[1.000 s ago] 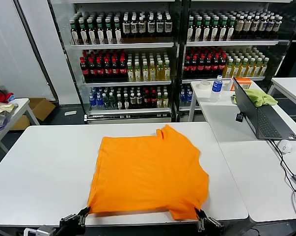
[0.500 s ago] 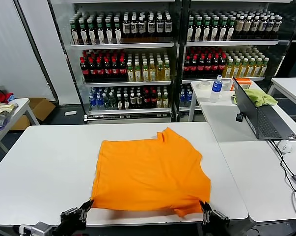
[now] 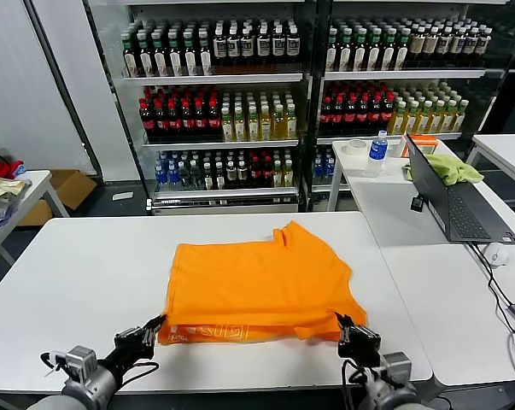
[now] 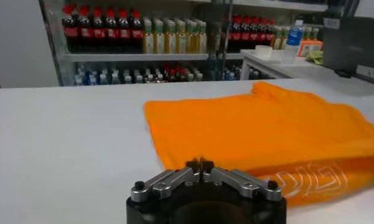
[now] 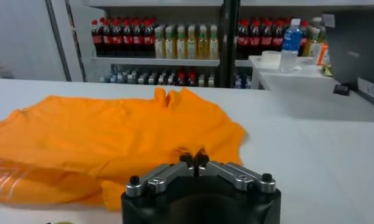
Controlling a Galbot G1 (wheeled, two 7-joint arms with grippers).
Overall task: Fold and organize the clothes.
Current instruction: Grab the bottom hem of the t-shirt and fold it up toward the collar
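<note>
As the orange T-shirt (image 3: 259, 286) lies mid-table with its near hem lifted up, the left gripper (image 3: 152, 329) and right gripper (image 3: 346, 327), each pinched shut on a near corner, should advance level and together to keep the fold straight.

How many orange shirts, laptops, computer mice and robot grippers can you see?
orange T-shirt: 1
laptop: 1
computer mouse: 1
grippers, left gripper and right gripper: 2
Total: 5
</note>
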